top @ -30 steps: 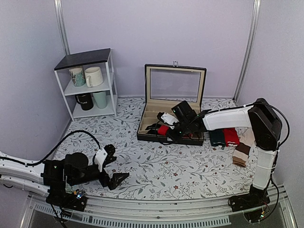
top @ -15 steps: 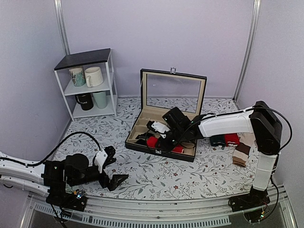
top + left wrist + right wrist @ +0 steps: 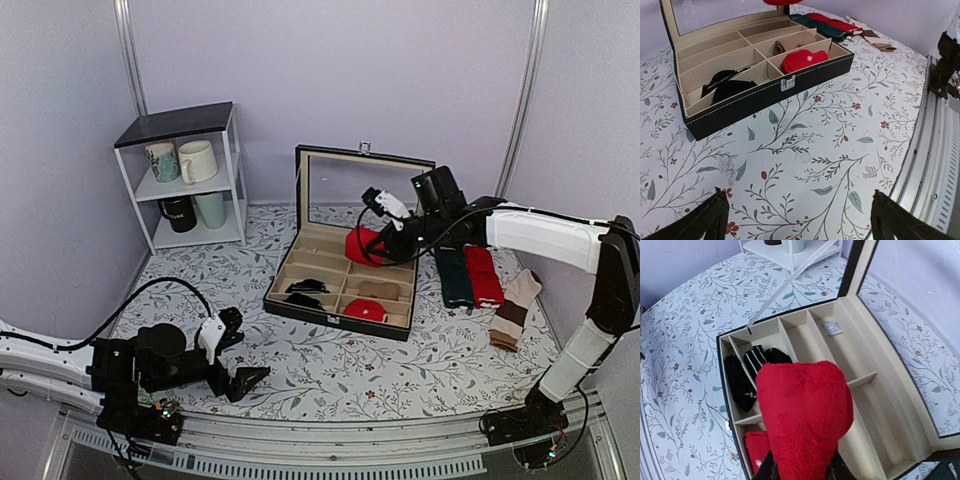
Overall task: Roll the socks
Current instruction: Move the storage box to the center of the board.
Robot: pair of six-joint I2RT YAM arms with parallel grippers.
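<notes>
Now the right gripper pinches the socks, rolled into a red wad, over the box, prob. lined up for a free rear slot (beige end hidden), while left gripper idles spread, low over the table.

**Right wrist view:** the socks, a red bundle, fill the centre and cover the right jaws. Only two dark finger stubs show at the bottom edge, which also cuts off the bundle's lower end. The bundle hides the middle compartments of the case; a label in one compartment is too small to read.

**Left wrist view:** the left jaws appear only as two dark tips cut by the bottom corners — the top edge crops the case lid and all but a sliver of the socks.

**Top view:** the left arm, at the near-left corner of the bench, runs off the picture's left side — the mug print is illegible.
</notes>
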